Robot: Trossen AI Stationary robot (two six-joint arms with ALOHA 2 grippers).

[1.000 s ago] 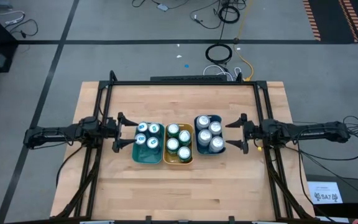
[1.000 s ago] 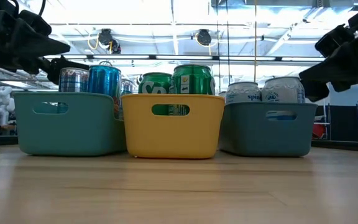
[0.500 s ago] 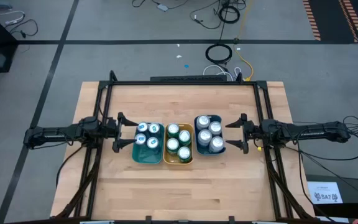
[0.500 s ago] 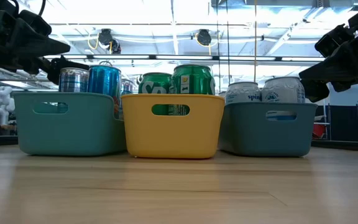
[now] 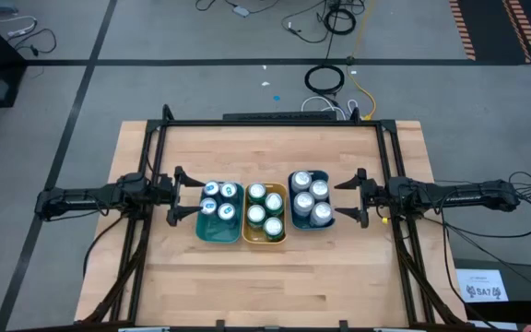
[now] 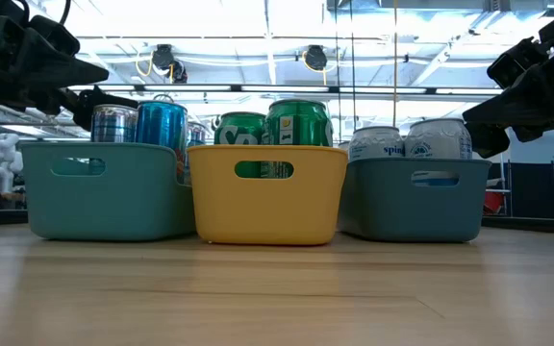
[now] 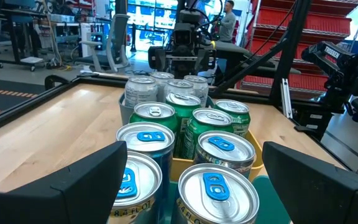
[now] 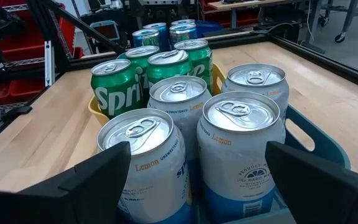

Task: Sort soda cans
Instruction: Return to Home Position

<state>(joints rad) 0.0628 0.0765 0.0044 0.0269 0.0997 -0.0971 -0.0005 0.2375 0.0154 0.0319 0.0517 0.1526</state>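
Observation:
Three trays stand side by side at the table's middle, each holding several upright soda cans. The teal tray [image 5: 218,226] on the left holds blue cans [image 6: 162,123]. The yellow tray [image 5: 265,238] in the middle holds green cans [image 6: 298,123]. The blue-grey tray [image 5: 310,224] on the right holds silver-white cans [image 8: 240,143]. My left gripper [image 5: 177,195] hangs open just left of the teal tray. My right gripper [image 5: 352,197] hangs open just right of the blue-grey tray. Neither holds anything.
A black frame [image 5: 275,122] runs along the table's far edge and down both sides. Bare wood [image 5: 265,286] lies between the trays and the near edge. Cables [image 5: 325,78] lie on the floor beyond the table.

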